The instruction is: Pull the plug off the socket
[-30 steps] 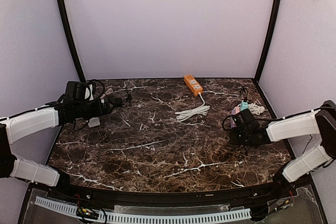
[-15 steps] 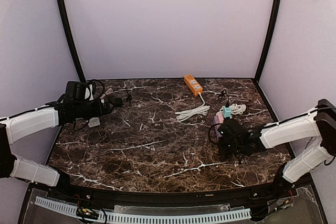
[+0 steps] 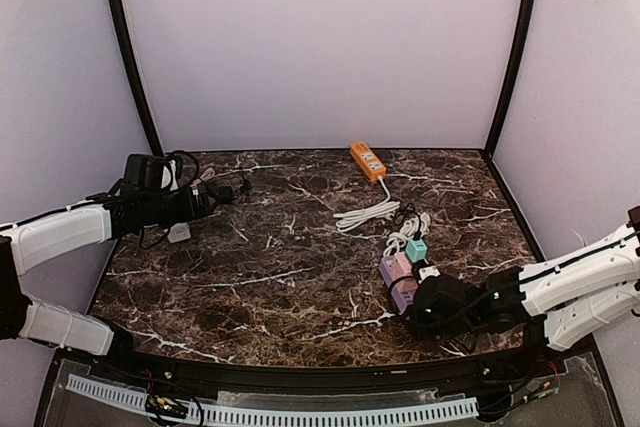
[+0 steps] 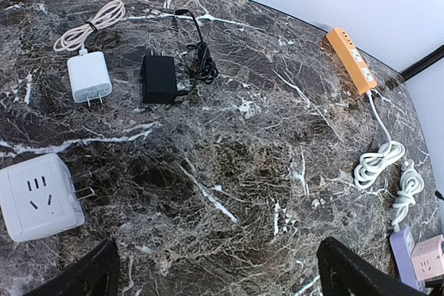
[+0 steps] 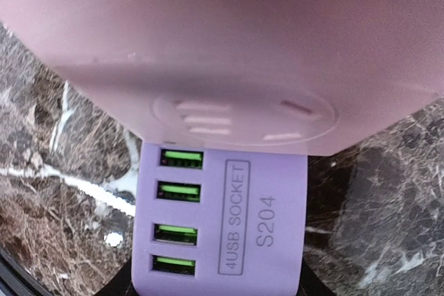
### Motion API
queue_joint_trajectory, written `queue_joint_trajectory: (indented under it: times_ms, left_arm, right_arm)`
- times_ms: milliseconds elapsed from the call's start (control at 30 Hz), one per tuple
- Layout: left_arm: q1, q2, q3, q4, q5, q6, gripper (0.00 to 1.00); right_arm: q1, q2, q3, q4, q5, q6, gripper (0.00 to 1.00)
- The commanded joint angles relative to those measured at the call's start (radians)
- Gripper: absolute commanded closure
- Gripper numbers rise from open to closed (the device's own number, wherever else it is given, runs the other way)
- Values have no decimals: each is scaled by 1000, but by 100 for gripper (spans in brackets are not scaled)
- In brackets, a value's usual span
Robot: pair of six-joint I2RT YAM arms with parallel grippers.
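Note:
A purple USB socket lies near the table's front right. A pink plug block sits on its far end, with a teal plug and a white cord just behind. My right gripper is shut on the socket's near end. In the right wrist view the socket fills the middle and the pink block covers the top. My left gripper hovers far off at the back left. Its jaws stand open and empty over bare marble.
An orange power strip with a coiled white cord lies at the back centre. Under the left arm are a white charger, a black adapter and a white cube socket. Black posts frame the sides.
My right arm has dragged the purple socket, with the pink block, teal plug and cord, leftward and toward the near edge. The left arm has not moved.

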Motion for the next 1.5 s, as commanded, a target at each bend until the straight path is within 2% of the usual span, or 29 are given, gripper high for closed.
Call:
queue_joint_trajectory:
  times_ms: [0, 200, 367, 600, 800, 900, 1067, 1133, 1233, 1333, 1467]
  left_arm:
    - [-8, -20, 32, -8, 10, -4, 0]
    - [-14, -38, 38, -35, 1, 4, 0]
    - [-20, -51, 41, -54, -6, 10, 0]
    - [-22, -63, 41, -75, -5, 18, 0]
    - [-26, -76, 38, -86, 1, 23, 0]
    - [-32, -77, 38, -90, 2, 25, 0]
    - [-45, -79, 46, -101, 0, 32, 0]
    - [-50, -79, 51, -107, 0, 35, 0]
    - [-63, -79, 60, -115, -3, 42, 0]
    - [-78, -82, 70, -129, -8, 51, 0]
    - [-111, -118, 75, -143, -24, 68, 0]
  right_arm:
    - [96, 74, 30, 35, -46, -23, 79]
    - [222, 322, 194, 68, -45, -165, 83]
    - [258, 507, 357, 87, -58, -244, 85]
    - [241, 577, 447, 139, -39, -385, 84]
    - [132, 545, 389, 194, -66, -489, 82]
    - [85, 515, 363, 236, -87, -540, 73]
    - [39, 456, 329, 292, -78, -601, 35]
    - [26, 446, 320, 305, -83, -616, 25]
    - [23, 437, 313, 315, -86, -632, 4]
    - [24, 404, 289, 343, -92, -635, 1]
    - [23, 282, 233, 413, -99, -628, 1]
